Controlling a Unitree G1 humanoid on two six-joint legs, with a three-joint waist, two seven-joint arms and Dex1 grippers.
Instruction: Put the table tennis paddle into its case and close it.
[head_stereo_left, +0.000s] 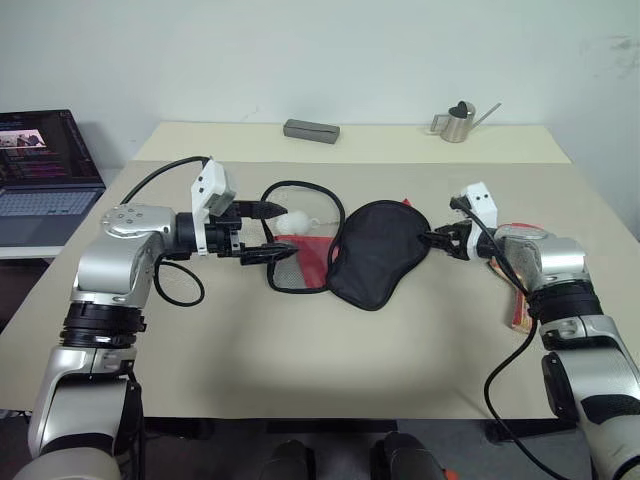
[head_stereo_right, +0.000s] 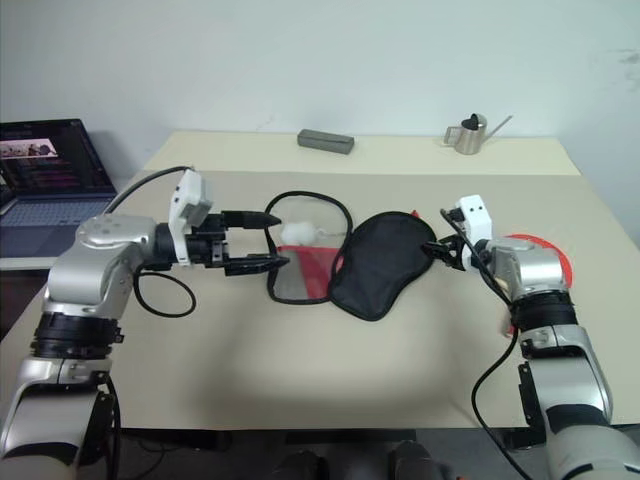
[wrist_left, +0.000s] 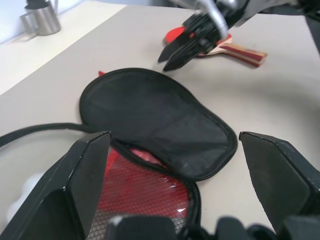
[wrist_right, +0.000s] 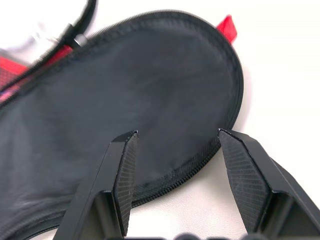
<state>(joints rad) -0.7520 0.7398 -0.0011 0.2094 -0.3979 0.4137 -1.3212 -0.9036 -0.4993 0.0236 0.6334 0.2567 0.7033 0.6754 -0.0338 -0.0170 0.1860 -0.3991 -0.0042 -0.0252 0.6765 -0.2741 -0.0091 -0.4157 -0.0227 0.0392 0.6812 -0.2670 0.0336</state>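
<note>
- The paddle-shaped soft case (head_stereo_left: 375, 255) — black on its upper flap, red with black mesh and a black zip edge on the part beneath.
- The fluffy pom-pom (head_stereo_left: 296, 222) — white, on a thin silvery chain.
- The round rubber-faced table tennis paddle (wrist_left: 220, 44) — red face, light wooden handle striped red and dark.
- The flat worktop (head_stereo_left: 300, 350) — plain pale beige.
- The small metal watering can (head_stereo_left: 458, 121) — silver with a black top.
- The flat rectangular block (head_stereo_left: 311, 130) — grey.
- The open laptop (head_stereo_left: 40, 175) — dark screen, grey keyboard.

Right gripper (wrist_right: 175, 150) fingers apart, poised over black case (wrist_right: 125, 95) zip edge; red tab behind.
</note>
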